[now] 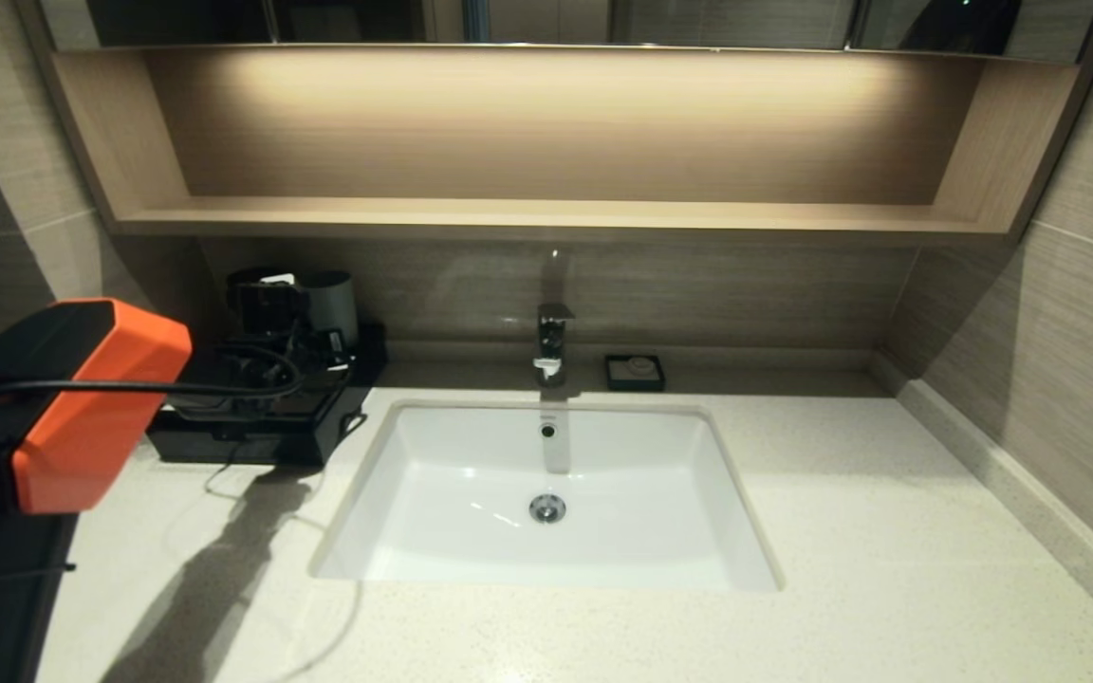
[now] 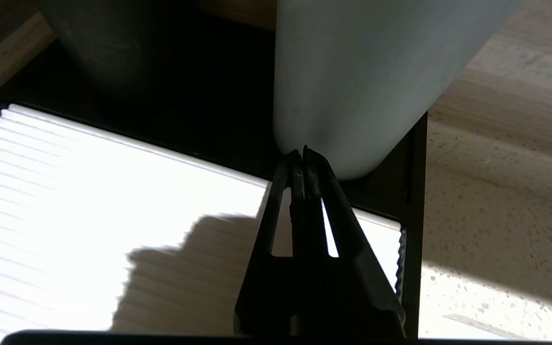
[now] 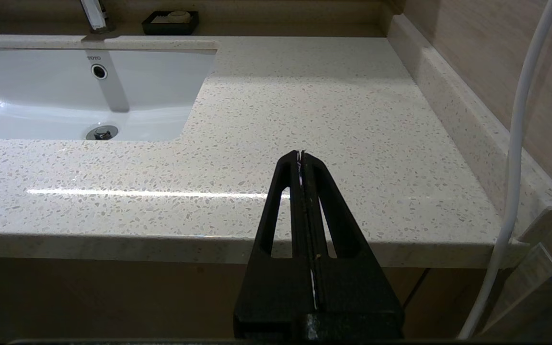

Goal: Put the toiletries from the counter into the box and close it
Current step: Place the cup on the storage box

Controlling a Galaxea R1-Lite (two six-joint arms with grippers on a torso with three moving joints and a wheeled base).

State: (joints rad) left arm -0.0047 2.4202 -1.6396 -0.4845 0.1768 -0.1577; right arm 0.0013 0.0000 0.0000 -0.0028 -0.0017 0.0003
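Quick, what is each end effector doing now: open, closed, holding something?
Left end effector: closed, holding nothing, over the box.
Right end effector: closed, empty, before the counter edge.

Left arm stretched forward and out to the left, left gripper (image 2: 302, 152) pointing mostly forward with jaws pressed together, nothing held. Right gripper (image 3: 301, 154) parked low, jaws closed too, also empty.

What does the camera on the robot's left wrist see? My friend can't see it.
The left hand, fingers pressed shut, hovers over the black box with its ribbed white top panel, its tips right by a pale grey cup. Speckled cream counter lies beside the box.
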